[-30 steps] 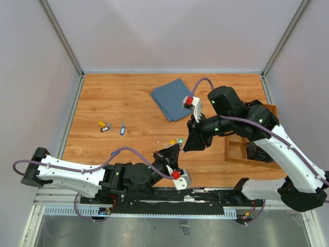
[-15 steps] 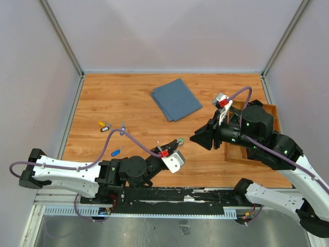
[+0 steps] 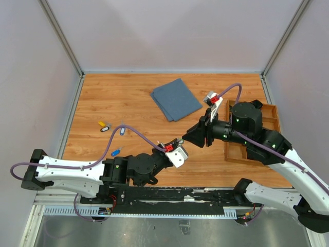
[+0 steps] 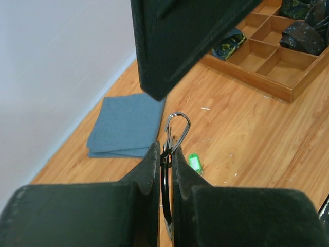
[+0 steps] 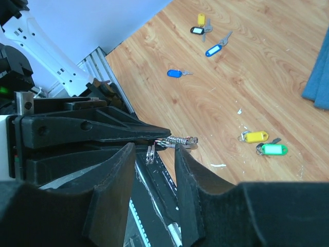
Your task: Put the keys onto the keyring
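Observation:
My left gripper [image 3: 177, 145] is shut on the keyring [image 4: 175, 129], a dark ring with a silver wire loop sticking out past the fingertips [image 4: 152, 154]. It holds the keyring above the table. My right gripper [image 3: 188, 137] faces it, open, its fingertips just short of the keyring's silvery spring bit [image 5: 178, 140]. A green-tagged key [image 5: 273, 149] and a yellow-tagged key [image 5: 255, 136] lie on the wood below. Two blue-tagged keys [image 5: 175, 73] [image 5: 213, 50] lie further left. A yellow key [image 3: 101, 123] and a dark grey key [image 3: 105, 128] lie at the far left.
A folded blue cloth [image 3: 176, 99] lies at the back middle. A wooden compartment tray [image 3: 230, 149] with dark items stands at the right edge. Grey walls close the table on three sides.
My right arm swung away to the right, then came back left, its open fingers now close to the keyring. My left gripper turned, still holding the keyring.

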